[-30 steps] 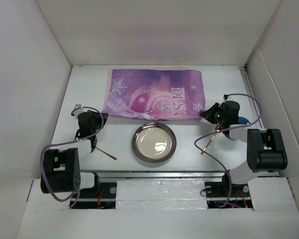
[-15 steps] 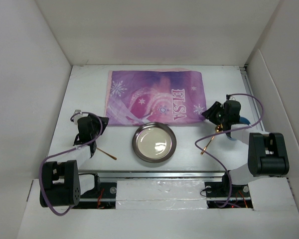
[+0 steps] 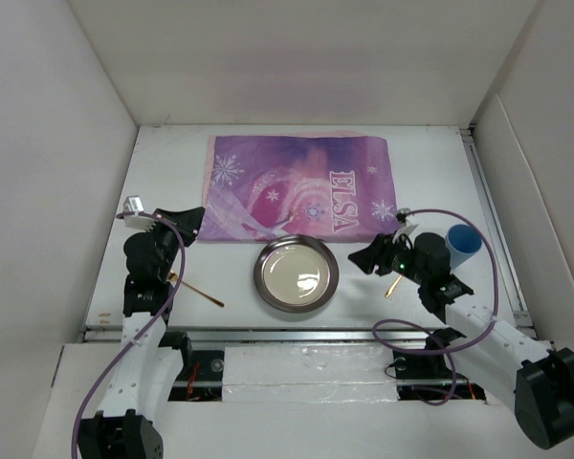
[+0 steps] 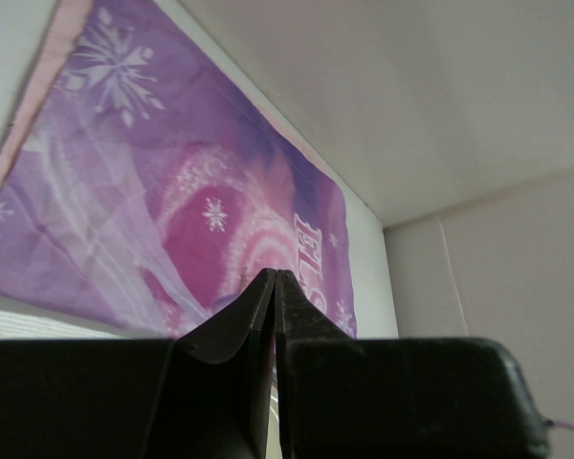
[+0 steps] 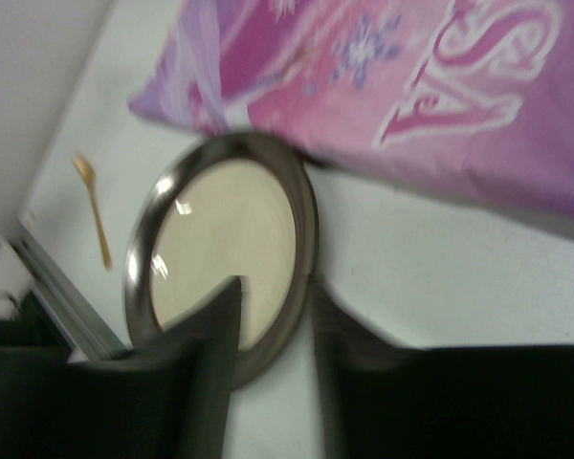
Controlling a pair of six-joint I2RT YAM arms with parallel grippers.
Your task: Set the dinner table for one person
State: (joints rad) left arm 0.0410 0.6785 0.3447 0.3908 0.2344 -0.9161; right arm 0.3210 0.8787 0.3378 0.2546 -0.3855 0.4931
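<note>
The purple placemat (image 3: 297,186) lies flat at the back of the white dinner table (image 3: 163,163). In front of it sits a round metal plate (image 3: 296,273). My left gripper (image 3: 189,219) is shut and holds nothing, at the placemat's near left corner; in the left wrist view its pressed tips (image 4: 275,277) hover over the placemat (image 4: 172,191). My right gripper (image 3: 364,259) is open just right of the plate. In the right wrist view, the right gripper (image 5: 273,292) straddles the plate's rim (image 5: 301,220), one finger over the dish, one outside.
A gold fork (image 3: 199,292) lies left of the plate, also seen in the right wrist view (image 5: 94,215). Another gold utensil (image 3: 394,284) lies under the right arm. A blue cup (image 3: 462,241) stands at the right. White walls enclose the table.
The placemat's front edge is smoothed out. The left gripper opened, then shut, and rose. The right gripper opened and swung left from the gold utensil to the plate, uncovering the blue cup.
</note>
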